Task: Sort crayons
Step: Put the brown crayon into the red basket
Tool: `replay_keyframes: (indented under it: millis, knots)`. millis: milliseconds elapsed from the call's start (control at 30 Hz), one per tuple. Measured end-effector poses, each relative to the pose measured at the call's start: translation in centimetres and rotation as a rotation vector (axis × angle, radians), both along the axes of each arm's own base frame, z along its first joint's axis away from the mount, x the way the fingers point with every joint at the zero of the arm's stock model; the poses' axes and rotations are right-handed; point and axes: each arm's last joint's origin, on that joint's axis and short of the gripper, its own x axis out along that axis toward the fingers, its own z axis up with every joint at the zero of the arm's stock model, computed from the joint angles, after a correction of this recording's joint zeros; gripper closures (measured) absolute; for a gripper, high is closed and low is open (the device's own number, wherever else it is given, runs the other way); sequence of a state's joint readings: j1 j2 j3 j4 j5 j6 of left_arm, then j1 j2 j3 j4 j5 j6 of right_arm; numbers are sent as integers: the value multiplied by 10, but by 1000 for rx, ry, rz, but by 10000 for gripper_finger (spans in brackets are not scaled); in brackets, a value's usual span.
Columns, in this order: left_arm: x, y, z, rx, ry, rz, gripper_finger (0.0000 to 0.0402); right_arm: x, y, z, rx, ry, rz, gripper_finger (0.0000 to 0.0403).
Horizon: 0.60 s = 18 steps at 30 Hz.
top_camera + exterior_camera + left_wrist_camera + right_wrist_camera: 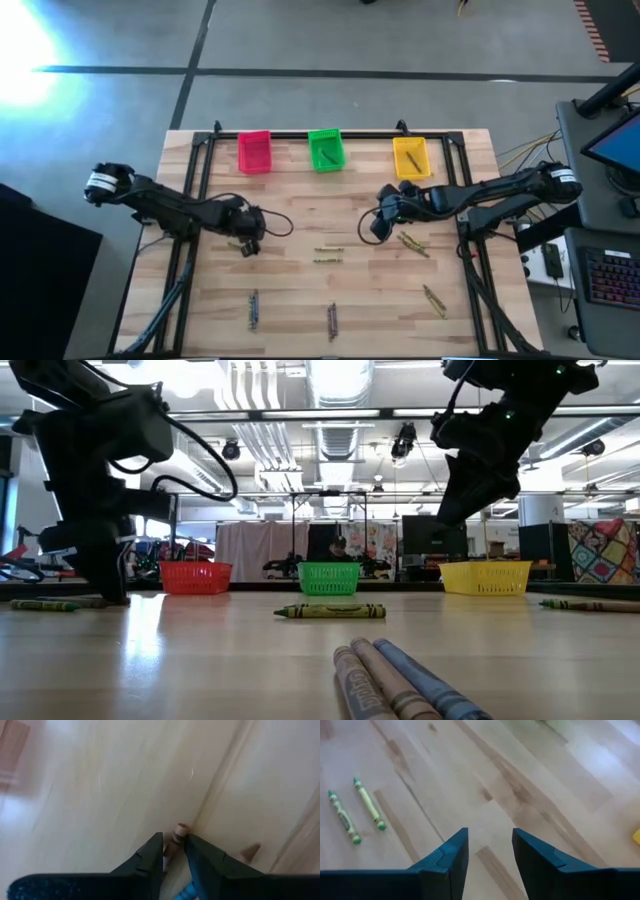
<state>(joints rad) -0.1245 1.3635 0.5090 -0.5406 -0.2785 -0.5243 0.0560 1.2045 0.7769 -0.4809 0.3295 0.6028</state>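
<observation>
Left gripper (174,851) is down at nine o'clock on the table (300,300), jaws closing on a brown crayon (176,836); I'd lift straight up so it can't slip out. At three o'clock the right gripper (490,851) hangs with jaws apart and empty, green crayons (355,815) lying near centre

Three bins along the table's far edge: one pink bin (254,151), one green bin (325,149), one yellow bin (410,156). Crayons lie in clusters on the table: one pair at centre (328,254), three more groups near the front edge (254,309) (332,319), exact numbers there too small to count. Two arms.
</observation>
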Motion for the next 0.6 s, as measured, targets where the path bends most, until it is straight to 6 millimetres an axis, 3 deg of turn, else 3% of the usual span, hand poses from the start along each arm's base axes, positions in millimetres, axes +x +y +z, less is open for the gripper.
replay_keyframes:
  millis: [233,433,600]
  knots:
    - [4,17,1,-61,-28,70,389,0,0,0,-5,8,18,287]
    - [5,27,2,-74,-36,87,393,0,0,0,-3,12,29,308]
    - [18,42,17,126,-73,107,400,0,0,0,-11,14,41,322]
